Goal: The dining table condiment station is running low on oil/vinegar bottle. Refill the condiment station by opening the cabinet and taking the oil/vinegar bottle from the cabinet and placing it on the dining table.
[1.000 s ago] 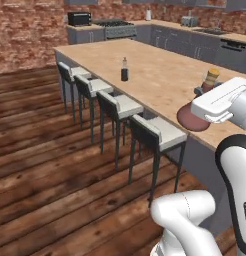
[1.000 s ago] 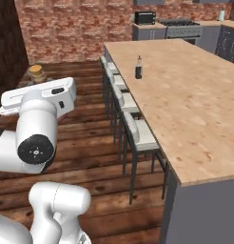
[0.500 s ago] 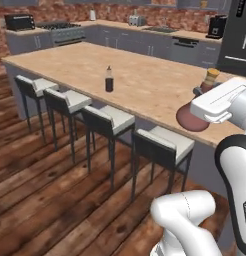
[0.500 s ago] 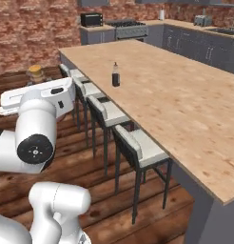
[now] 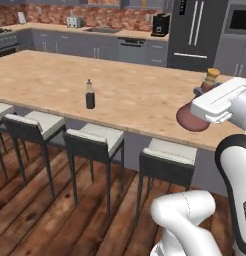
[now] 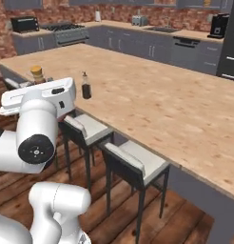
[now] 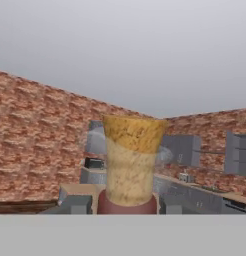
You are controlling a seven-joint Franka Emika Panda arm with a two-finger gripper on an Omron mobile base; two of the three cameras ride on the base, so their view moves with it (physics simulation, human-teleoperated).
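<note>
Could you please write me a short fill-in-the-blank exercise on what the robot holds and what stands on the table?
1. The hand is shut on the oil/vinegar bottle, whose stopper is made of ____.
2. The dark square bottle stands on the ____ table.
3. Along the dining table's near edge stand cushioned ____.
Missing words: cork; dining; stools

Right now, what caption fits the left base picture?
End effector carries the oil/vinegar bottle over the floor, short of the dining table.
</note>
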